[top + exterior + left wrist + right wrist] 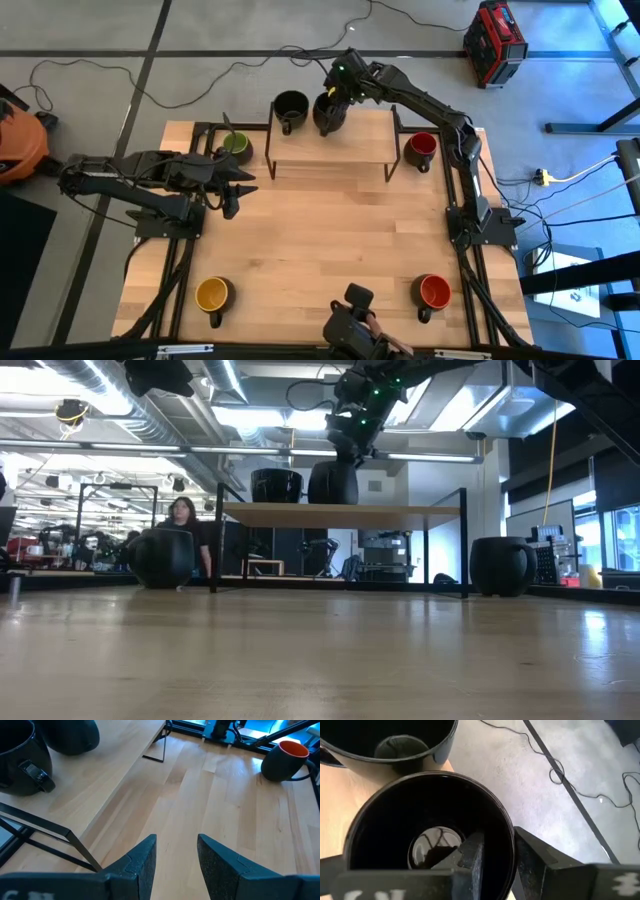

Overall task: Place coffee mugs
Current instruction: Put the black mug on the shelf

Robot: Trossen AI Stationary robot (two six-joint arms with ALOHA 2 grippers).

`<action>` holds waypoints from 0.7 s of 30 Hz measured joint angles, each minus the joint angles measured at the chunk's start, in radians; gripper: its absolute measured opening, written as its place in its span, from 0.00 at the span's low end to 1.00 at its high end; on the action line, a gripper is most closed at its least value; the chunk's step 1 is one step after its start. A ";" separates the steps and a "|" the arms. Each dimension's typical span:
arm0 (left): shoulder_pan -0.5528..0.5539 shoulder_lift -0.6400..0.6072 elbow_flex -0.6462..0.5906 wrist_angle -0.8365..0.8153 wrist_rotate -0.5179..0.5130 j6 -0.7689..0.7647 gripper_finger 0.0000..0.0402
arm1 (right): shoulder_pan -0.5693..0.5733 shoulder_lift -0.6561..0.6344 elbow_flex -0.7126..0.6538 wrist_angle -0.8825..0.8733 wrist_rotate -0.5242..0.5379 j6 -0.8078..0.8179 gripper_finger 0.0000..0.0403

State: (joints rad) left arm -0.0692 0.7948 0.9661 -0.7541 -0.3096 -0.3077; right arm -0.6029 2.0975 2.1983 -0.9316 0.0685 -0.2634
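Two black mugs stand on the wooden shelf (330, 150) at the table's far side. My right gripper (336, 95) is part open around the rim of the right one (328, 114), which also shows in the low view (333, 483). The other black mug (290, 108) stands just left of it. The green mug (237, 147) and dark red mug (420, 148) sit on the table at the shelf's two ends. The yellow mug (213, 295) and orange-red mug (433, 291) stand near the near edge. My left gripper (175, 855) hovers open, left of centre, over bare wood. My right gripper straddles the black mug's rim wall (506, 837), not yet gripping it, on the far side. One finger (470, 855) is inside the cup and the other (540, 862) outside. The fingers come from above, slanting in from the far right. The mug stands upright, its base on the shelf top (340, 510).
The shelf's dark metal legs (60, 837) stand close to my left gripper. A black device (352, 325) sits at the near edge, between the yellow and orange-red mugs. The middle of the table (330, 235) is bare wood. A person (183, 520) shows in the room behind.
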 joint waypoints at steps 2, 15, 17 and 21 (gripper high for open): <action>0.000 0.000 0.000 0.000 0.000 0.000 0.34 | 0.000 0.000 0.000 0.009 0.000 0.000 0.23; 0.000 0.000 0.000 0.000 0.000 0.000 0.34 | 0.000 0.000 0.000 0.026 -0.001 -0.032 0.34; 0.000 0.000 0.000 0.000 0.000 0.000 0.34 | 0.000 0.000 -0.001 0.034 -0.001 -0.033 0.40; 0.000 0.000 0.000 0.000 0.000 -0.002 0.34 | 0.000 -0.007 -0.001 0.057 0.003 -0.036 0.47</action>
State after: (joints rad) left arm -0.0692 0.7948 0.9661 -0.7540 -0.3096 -0.3096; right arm -0.6026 2.0901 2.1972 -0.8748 0.0715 -0.2994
